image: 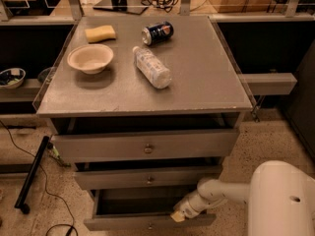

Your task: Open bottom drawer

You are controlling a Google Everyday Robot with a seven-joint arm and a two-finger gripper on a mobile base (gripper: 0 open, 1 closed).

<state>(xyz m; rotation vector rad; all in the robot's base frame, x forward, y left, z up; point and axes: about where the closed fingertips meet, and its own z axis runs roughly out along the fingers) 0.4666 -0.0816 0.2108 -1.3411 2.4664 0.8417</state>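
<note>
a grey cabinet (197, 82) fills the middle of the view, its flat top carrying four things. the robot's white body (283, 200) bulks in the lower right corner, and its arm (221, 191) reaches left toward the cabinet's foot. below the top sit three grey drawer fronts: the top drawer (98, 146), the middle drawer (108, 178), and the bottom drawer (118, 223) at the lowest edge of the view. the bottom drawer stands out past the two above, with its dark inside showing behind the front. on the top, a clear plastic bottle (152, 67) lies on its side near the centre. a pale bowl (90, 58) stands upright to its left. a blue can (157, 32) lies tipped behind the bottle, and a yellow sponge (100, 33) rests behind the bowl. the gripper (178, 215) is at the bottom drawer's upper edge, right of its small round knob (150, 226); whether it is clenched or released, i cannot tell.
</note>
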